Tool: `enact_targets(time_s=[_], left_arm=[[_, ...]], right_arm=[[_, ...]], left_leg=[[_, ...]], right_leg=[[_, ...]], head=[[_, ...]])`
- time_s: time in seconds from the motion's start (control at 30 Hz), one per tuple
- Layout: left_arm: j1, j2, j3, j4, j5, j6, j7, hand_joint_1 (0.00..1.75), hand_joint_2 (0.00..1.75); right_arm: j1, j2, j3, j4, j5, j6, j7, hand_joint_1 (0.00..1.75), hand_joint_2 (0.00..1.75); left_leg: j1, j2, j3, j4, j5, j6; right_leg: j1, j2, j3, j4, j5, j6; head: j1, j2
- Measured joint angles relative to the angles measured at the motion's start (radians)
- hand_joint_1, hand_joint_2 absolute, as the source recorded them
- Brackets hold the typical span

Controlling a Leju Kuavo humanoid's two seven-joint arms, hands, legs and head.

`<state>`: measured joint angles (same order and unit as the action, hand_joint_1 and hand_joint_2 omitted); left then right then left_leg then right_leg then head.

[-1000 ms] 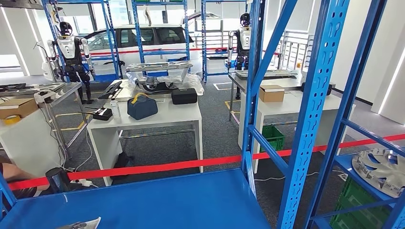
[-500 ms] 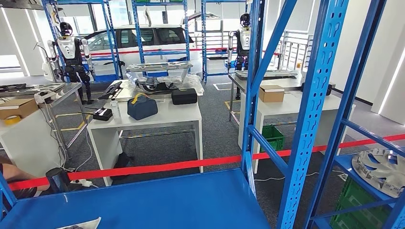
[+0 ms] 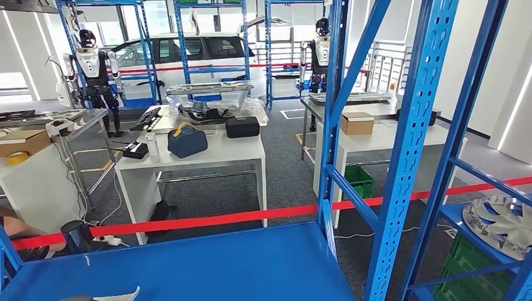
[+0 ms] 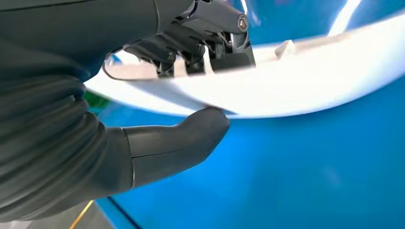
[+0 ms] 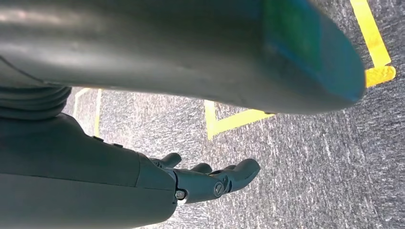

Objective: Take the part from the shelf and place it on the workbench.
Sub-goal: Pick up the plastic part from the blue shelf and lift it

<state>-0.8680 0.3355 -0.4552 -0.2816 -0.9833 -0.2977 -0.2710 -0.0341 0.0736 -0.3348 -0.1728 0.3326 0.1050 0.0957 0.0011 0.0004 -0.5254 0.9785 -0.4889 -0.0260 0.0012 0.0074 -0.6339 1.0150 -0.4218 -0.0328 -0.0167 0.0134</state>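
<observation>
The part (image 4: 310,81) is a white, thin, curved piece, blurred and close over the blue shelf board (image 4: 286,181). My left hand (image 4: 143,148) pinches its edge, with the thumb (image 4: 200,129) pressed on one face and the dark fingers (image 4: 229,43) on the other. In the head view a white corner of the part (image 3: 128,294) shows at the bottom left, on the blue shelf board (image 3: 219,263). My right hand (image 5: 210,181) hangs over grey carpet with its fingers loosely apart and nothing in it.
Blue shelf uprights (image 3: 408,144) rise to the right of the board. A red tape barrier (image 3: 207,219) runs behind the shelf. Beyond it stands a white table (image 3: 201,153) with a blue bag. A silver wheel-like part (image 3: 502,222) lies on the neighbouring shelf at right.
The white part at the bottom left of the head view has slid lower, so less of it shows. The rest of the scene is unchanged.
</observation>
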Motion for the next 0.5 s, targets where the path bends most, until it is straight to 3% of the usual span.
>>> enact_targets(time_s=[0.37,0.5], left_arm=[[-0.007,-0.012,-0.002,-0.003,0.019,0.094,-0.007,1.75,1.75],[0.007,-0.017,-0.001,-0.008,0.045,0.204,-0.049,1.75,1.75]], right_arm=[[-0.001,0.0,-0.002,0.0,0.003,-0.003,-0.001,0.0,0.0],[-0.001,0.0,-0.005,0.0,0.002,-0.001,-0.006,0.0,0.0]], left_leg=[[0.0,0.0,0.003,0.0,-0.004,0.0],[0.0,0.0,0.008,0.0,-0.004,-0.001]], right_leg=[[0.0,0.001,0.006,0.0,-0.003,0.001],[0.0,0.001,0.006,0.0,-0.003,0.001]], head=[[0.0,0.0],[0.0,0.0]])
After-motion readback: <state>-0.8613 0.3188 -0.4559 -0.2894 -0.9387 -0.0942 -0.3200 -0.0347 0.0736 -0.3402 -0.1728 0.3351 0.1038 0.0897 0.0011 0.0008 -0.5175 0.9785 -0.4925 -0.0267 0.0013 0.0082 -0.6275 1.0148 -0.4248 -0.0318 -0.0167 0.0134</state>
